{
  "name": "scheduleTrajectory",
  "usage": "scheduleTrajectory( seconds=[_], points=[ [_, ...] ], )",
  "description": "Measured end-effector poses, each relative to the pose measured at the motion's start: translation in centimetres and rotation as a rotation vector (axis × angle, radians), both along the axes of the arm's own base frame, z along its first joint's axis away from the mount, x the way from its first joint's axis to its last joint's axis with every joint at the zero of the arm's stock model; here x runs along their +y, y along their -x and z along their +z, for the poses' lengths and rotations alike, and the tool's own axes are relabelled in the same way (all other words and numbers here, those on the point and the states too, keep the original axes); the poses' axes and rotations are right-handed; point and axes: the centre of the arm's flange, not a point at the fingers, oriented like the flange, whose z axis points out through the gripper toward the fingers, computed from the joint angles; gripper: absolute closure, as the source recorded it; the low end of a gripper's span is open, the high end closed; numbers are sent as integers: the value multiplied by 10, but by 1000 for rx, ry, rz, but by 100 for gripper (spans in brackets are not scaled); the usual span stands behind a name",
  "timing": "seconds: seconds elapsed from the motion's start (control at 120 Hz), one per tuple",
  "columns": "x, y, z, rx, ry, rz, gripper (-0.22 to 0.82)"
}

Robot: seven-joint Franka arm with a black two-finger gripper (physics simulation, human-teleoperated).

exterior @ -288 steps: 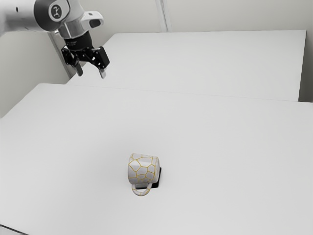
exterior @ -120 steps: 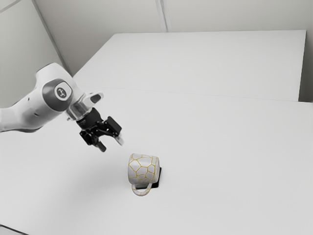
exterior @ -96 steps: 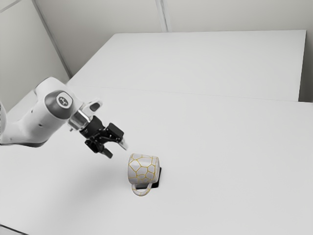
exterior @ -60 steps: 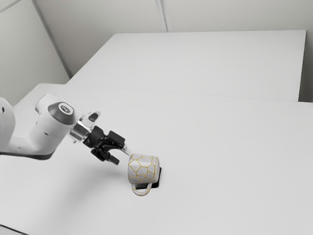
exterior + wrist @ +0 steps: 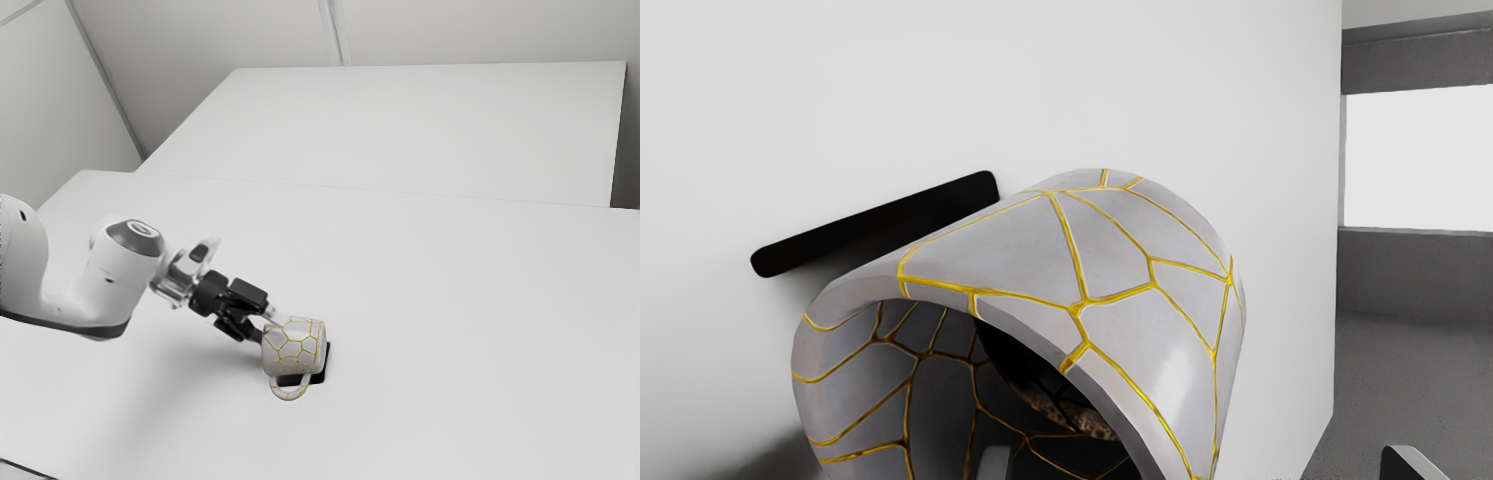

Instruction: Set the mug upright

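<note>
We are holding our gripper [image 5: 262, 325] wide open at the mug [image 5: 293, 345], with nothing gripped. The wrist view is showing one finger [image 5: 994, 463] standing at the mug's mouth, overlapping its dark hollow, and the other finger [image 5: 1397, 467] standing outside the mug, with a clear gap between it and the wall. The mug's side is lying between the two, but we are not managing to tell whether either finger is touching it.

In the wrist view we are also looking into the inside [image 5: 940, 393], where gold lines are running over grey and a brown, speckled patch is showing deeper in. From the exterior view we are seeing the handle [image 5: 288, 396], pointing toward that view's bottom edge, and our arm [image 5: 105, 290] reaching in from its left.

The mug is lying on its side on the white table [image 5: 450, 300], its mouth facing our gripper. Gold, crackle-like lines are crossing its pale body, and a flat black piece [image 5: 880, 223] is sitting right by it.
</note>
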Motion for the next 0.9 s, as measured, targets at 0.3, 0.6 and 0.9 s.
scheduleTrajectory(
  seconds=[0.3,0.6,0.9],
  points=[
    [-19,-1,-6,-45,50,-57,27],
    [-34,-6,6,-109,60,-121,62],
    [-40,-14,35,-210,5,-192,75]
  ],
)
